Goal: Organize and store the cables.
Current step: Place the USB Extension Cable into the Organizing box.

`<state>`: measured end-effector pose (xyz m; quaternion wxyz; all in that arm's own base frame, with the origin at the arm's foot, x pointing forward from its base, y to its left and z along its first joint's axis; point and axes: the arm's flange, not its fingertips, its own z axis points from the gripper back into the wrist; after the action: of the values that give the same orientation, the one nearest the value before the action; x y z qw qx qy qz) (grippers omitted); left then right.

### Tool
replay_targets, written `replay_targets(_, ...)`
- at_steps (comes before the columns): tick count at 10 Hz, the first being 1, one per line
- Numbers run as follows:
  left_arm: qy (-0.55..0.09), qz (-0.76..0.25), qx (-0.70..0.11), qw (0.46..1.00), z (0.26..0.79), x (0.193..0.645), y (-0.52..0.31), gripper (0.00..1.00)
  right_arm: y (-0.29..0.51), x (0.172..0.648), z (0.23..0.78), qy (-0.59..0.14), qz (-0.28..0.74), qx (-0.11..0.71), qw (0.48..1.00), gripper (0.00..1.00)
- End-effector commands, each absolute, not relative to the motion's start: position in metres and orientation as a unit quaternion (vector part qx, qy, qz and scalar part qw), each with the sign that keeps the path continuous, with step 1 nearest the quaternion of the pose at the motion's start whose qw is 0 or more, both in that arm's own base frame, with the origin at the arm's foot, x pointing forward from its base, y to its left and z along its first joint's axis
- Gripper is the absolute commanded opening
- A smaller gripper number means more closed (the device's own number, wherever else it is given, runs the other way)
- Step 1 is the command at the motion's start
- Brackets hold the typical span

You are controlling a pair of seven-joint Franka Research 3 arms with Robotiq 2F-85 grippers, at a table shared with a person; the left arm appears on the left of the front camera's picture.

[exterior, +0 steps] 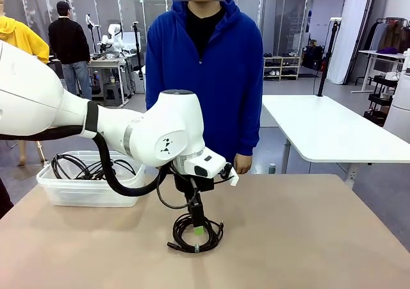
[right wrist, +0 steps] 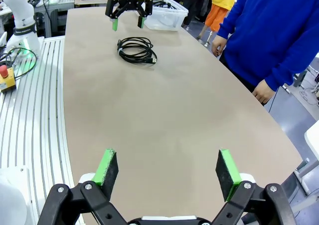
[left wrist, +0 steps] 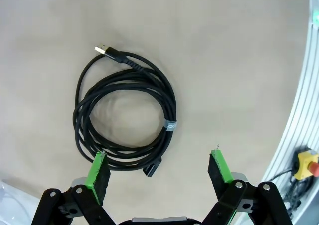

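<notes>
The left gripper [left wrist: 159,172] hangs over the coiled USB cable [left wrist: 124,115], fingers [left wrist: 98,175] wide open and empty, apparently to pick it up for the clear bin [exterior: 90,189].

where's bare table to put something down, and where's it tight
Free: the tabletop from the coiled cable to the robot's right edge, and under the open right gripper. Tight: around the cable, with the open left gripper over it, and by the cable bin.
</notes>
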<state>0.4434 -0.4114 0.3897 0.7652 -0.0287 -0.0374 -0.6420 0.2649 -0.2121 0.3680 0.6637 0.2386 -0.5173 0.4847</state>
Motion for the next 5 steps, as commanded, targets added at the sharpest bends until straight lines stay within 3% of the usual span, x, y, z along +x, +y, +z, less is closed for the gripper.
replay_targets(1,-0.041,-0.658,-0.023,0.752,0.389,0.438,-0.422,1.0,-0.212,0.267,0.372,-0.522,0.475,0.243,0.665,1.0)
replay_targets(5,-0.027,-0.689,-0.017,0.724,0.365,0.431,-0.426,1.0,-0.212,0.267,0.372,-0.522,0.475,0.243,0.665,1.0)
